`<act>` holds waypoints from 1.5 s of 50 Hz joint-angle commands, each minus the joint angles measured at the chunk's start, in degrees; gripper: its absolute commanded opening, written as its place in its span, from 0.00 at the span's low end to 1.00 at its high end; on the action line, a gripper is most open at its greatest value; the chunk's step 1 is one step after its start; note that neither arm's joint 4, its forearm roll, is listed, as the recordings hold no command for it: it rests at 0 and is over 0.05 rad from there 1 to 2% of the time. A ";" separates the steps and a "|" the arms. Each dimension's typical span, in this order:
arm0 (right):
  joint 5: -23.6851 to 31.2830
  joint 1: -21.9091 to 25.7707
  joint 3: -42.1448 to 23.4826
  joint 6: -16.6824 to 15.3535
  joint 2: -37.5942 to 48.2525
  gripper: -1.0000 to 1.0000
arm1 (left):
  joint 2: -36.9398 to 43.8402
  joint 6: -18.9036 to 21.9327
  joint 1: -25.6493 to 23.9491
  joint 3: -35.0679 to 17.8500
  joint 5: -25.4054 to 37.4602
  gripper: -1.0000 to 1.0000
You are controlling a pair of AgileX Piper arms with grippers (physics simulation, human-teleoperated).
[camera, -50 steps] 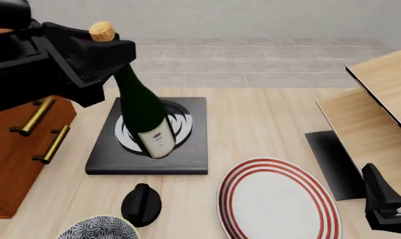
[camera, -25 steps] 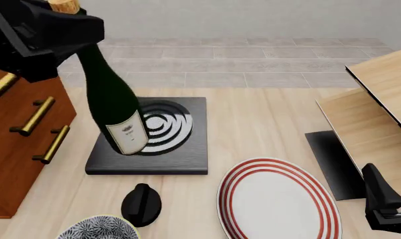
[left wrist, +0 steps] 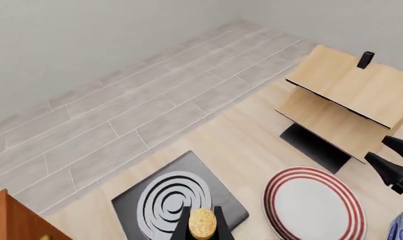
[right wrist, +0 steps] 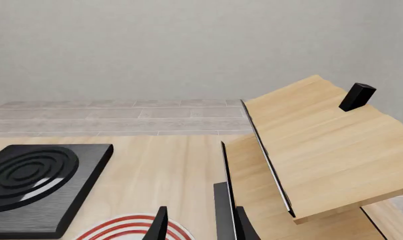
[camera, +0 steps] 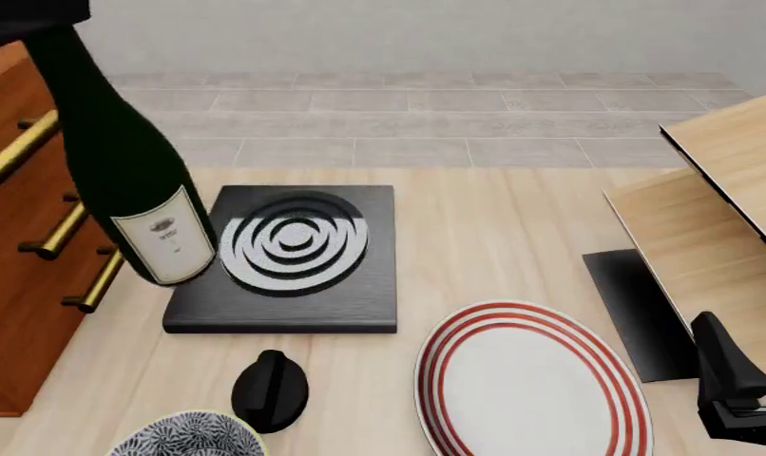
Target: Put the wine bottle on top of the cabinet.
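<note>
Left hand [left wrist: 202,229] is clamped on the neck of the wine bottle [camera: 129,180], a finger [left wrist: 182,231] on either side just under the gold cap. The bottle hangs tilted below this hand, its foot toward the counter [camera: 497,237].

Just beside the hanging bottle stands the cabinet [camera: 15,285], one, with three brass handles [camera: 61,228] showing on its front. The bottle is not on its top. Well off on the right arm's side is one pale wood shelf unit [camera: 725,190]; its sloping boards jut toward the middle, with one small black block [right wrist: 357,96] on the upper board. Between the two lies a wide bare strip of counter.

Below the bottle's foot is one black slab with white rings [camera: 295,256], the foot overlapping its near-cabinet edge. Nearer the arms are one red-striped plate [camera: 453,380], one patterned bowl [camera: 186,435] and one black knob [camera: 270,388].

The bottle's white label [camera: 167,237] bears a small dark emblem; its print is too small to read.

Right hand [right wrist: 191,227], low beside the plate, has its fingers apart and holds nothing.
</note>
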 commanded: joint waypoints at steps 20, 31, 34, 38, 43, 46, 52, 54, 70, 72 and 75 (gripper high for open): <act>-0.01 0.00 0.00 0.00 0.02 1.00 | 2.14 1.82 12.59 -17.30 12.76 0.00; 0.01 0.00 0.00 0.00 -0.02 1.00 | 4.37 2.79 15.77 -23.30 16.01 0.00; 0.01 0.00 0.00 0.00 -0.01 1.00 | 5.19 2.89 17.74 -24.77 16.68 0.00; -0.01 0.00 0.00 0.00 0.02 1.00 | 5.47 3.00 19.41 -24.88 16.85 0.00; 0.02 0.00 0.00 0.01 -0.04 1.00 | 6.50 2.98 21.51 -27.65 18.23 0.00; 0.00 0.00 0.00 -0.01 -0.01 1.00 | 6.80 3.25 22.79 -29.03 19.01 0.00; 0.03 -0.01 0.00 0.00 -0.05 1.00 | 7.14 3.48 24.60 -30.42 20.24 0.00; 0.00 0.00 0.00 0.00 0.00 1.00 | 7.40 3.50 24.94 -31.05 20.49 0.00; 0.01 0.00 0.00 0.00 -0.03 1.00 | 9.86 4.01 31.98 -37.33 23.36 0.00; 0.02 0.00 0.00 0.00 -0.04 1.00 | 9.64 4.11 33.19 -36.91 23.32 0.00; -0.01 0.01 0.00 0.00 0.03 1.00 | 9.47 4.26 34.95 -36.80 23.36 0.00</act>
